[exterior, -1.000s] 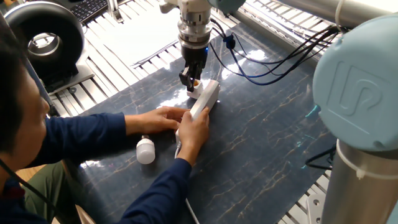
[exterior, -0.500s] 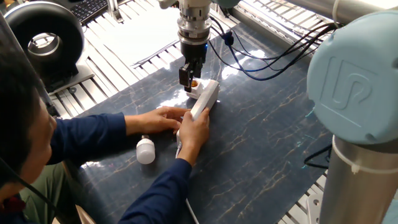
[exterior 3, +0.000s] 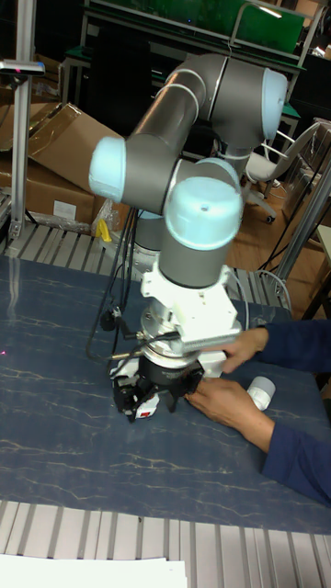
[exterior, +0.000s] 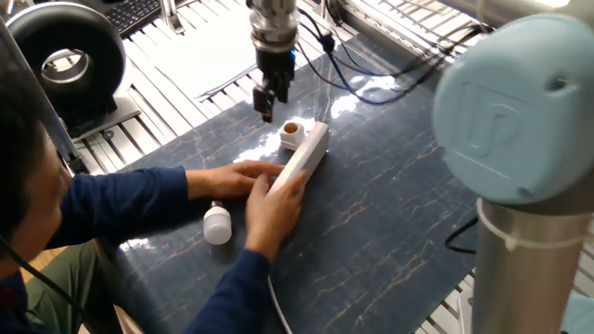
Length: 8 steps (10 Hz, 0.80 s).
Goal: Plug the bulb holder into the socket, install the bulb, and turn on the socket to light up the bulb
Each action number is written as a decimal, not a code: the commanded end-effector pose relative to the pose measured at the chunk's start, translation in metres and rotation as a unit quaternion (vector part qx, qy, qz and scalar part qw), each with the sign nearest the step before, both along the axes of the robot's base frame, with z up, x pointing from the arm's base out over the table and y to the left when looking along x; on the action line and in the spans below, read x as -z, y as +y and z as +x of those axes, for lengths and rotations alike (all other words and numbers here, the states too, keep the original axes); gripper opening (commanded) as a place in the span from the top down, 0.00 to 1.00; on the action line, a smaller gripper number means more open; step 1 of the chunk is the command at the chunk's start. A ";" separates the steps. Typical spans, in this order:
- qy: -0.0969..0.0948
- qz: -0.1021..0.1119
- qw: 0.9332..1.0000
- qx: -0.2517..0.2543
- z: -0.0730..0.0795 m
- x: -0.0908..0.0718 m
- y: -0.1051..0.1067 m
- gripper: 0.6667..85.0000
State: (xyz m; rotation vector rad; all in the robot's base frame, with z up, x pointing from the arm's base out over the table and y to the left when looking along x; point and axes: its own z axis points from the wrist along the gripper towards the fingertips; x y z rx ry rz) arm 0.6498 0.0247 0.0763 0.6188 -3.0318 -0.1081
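The bulb holder [exterior: 292, 133], white with an orange-brass opening facing up, sits on the far end of the socket [exterior: 309, 151], a long white power strip lying on the dark mat. My gripper [exterior: 268, 109] hangs above and to the left of the holder, apart from it, open and empty. The bulb [exterior: 217, 224] lies on its side on the mat near the person, also showing in the tall fixed view as the bulb [exterior 3: 260, 392] at the right. There my gripper [exterior 3: 138, 395] is low over the mat, and it partly hides the holder and the socket.
A person's two hands [exterior: 266, 188] hold the near part of the socket. My arm's large elbow [exterior: 520, 121] fills the right foreground. Black cables [exterior: 371, 88] trail behind the gripper. A black round device [exterior: 65, 56] stands at the back left beyond the mat's edge.
My gripper has let go of the bulb holder, risen and moved left, away from it. The holder stays on the socket. The person's right hand has slid a little nearer.
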 end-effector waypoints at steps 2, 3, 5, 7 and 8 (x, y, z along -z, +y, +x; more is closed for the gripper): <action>-0.009 -0.033 0.999 0.042 0.051 -0.016 0.011 0.77; -0.013 -0.038 0.998 0.050 0.057 -0.015 0.011 0.99; -0.019 -0.017 0.997 0.071 0.062 -0.015 0.021 0.99; -0.042 -0.015 0.997 0.060 0.080 -0.014 0.030 0.99; -0.039 -0.018 0.998 0.052 0.081 -0.017 0.042 0.99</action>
